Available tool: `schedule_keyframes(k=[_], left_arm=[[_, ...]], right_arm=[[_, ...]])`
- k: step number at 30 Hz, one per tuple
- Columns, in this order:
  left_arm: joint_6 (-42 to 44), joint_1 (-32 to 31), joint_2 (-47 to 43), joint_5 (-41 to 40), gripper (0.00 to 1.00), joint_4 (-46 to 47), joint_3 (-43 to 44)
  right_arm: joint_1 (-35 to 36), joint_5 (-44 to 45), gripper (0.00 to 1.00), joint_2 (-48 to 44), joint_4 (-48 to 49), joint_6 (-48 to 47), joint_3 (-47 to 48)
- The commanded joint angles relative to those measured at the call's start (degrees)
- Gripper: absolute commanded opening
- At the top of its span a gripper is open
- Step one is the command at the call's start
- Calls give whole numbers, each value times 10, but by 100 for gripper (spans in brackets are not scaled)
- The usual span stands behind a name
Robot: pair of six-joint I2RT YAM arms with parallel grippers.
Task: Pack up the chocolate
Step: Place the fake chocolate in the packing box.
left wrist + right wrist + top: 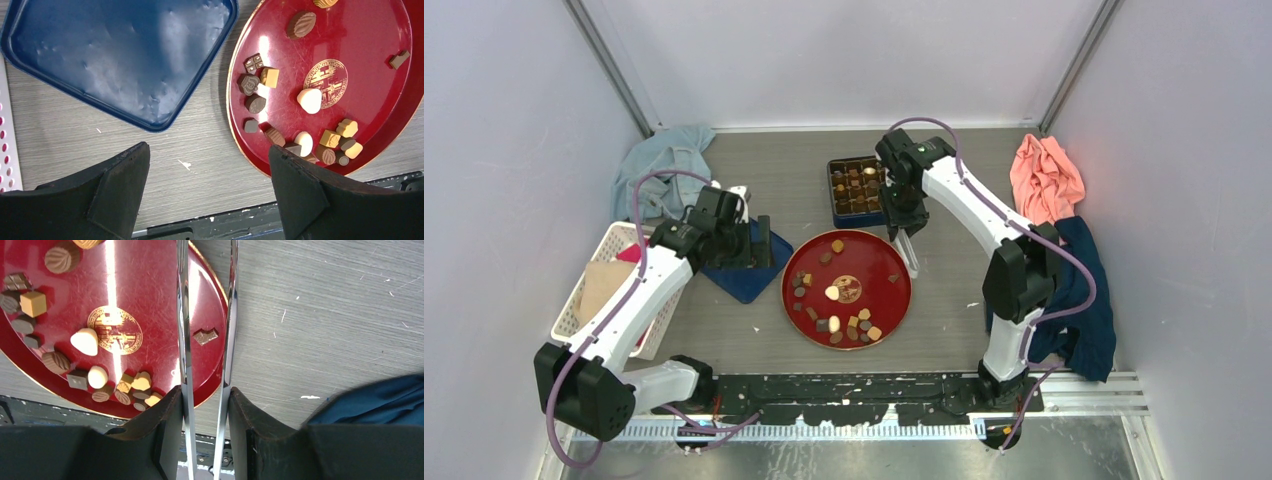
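Box (832, 190) part-filled; many chocolates (310, 100) left on plate (370, 90).
Right hand (205, 400) grips tongs (230, 315); left hand (209, 152) wide, empty.

Some chocolate (9, 302) + tongs (182, 340) tips cut off, R wrist.

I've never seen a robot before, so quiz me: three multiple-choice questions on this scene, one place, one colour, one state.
1. Where lies the blue lid? A left of the red plate; B under the plate; C on top of the plate.
2. The plate's colour? A green; B red; C white.
3. The left gripper is? A shut tight; B gripping the lid; C open, empty.
Answers: 1A, it rests on the table beside the plate; 2B, red around a gold emblem; 3C, fingers wide apart, nothing between.
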Motion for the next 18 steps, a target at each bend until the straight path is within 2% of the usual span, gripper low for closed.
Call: schedule_keyframes(k=[1, 11, 18], left_arm=[[5, 4, -11, -24, 89, 32, 9], [17, 4, 12, -29, 89, 37, 14], [22, 5, 11, -59, 89, 48, 18]], right_arm=[[-11, -20, 17, 12, 8, 13, 43], [-24, -6, 17, 90, 8, 7, 123], [-32, -15, 17, 78, 30, 12, 115]])
